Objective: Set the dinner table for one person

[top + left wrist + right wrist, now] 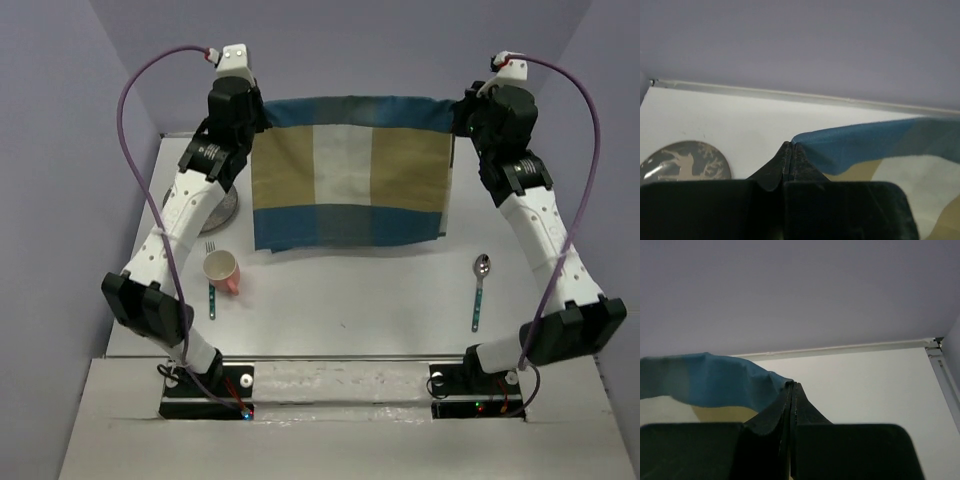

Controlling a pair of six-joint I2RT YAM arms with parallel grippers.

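Observation:
A blue, tan and white checked cloth mat (350, 175) hangs stretched between my two grippers above the white dinner table (340, 300). My left gripper (258, 115) is shut on the mat's far left corner (805, 139). My right gripper (462, 112) is shut on its far right corner (782, 382). The mat's near edge hangs above the table. A pink cup (222, 270) stands upright at the left, beside a fork (212, 285) with a teal handle. A spoon (480, 290) with a teal handle lies at the right.
A grey patterned plate (685, 161) sits at the far left of the table, partly hidden under my left arm in the top view (225, 208). Lavender walls close the table at the back and sides.

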